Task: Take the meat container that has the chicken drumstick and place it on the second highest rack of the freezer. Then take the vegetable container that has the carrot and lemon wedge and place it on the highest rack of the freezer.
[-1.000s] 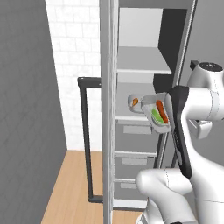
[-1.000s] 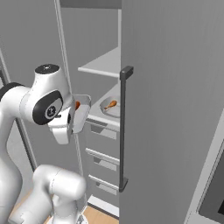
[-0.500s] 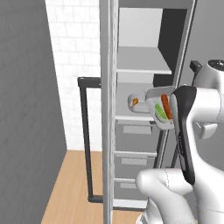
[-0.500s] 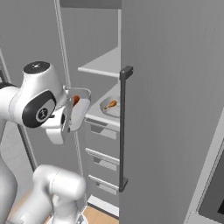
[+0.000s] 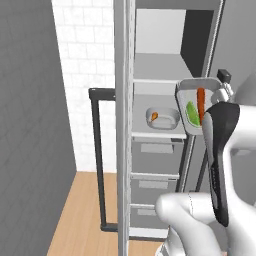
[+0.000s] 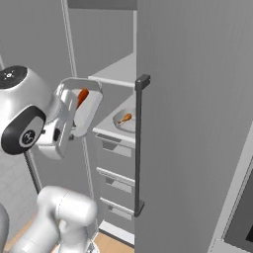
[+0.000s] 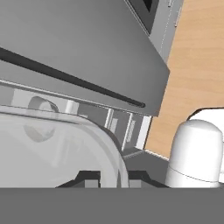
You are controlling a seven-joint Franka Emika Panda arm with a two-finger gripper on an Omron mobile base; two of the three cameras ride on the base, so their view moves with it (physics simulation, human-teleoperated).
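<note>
End effector (image 7: 111, 176) clamps veg container (image 5: 196, 106) rim, w/ carrot (image 5: 201, 101), prob. lemon wedge (image 5: 192, 113), held tilted by freezer (image 5: 155, 95).

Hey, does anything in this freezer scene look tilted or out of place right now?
Yes: the vegetable container in the end effector is tipped steeply, carrot and lemon wedge nearly on edge. The meat container sits flat.

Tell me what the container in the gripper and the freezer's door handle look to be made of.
Vegetable container: looks like clear, glossy plastic, since in the hand view the drawers show through its wall. The carrot and lemon wedge lie inside it. Freezer door handle: a dark matte bar, possibly painted metal or plastic; the render leaves that open.
</note>
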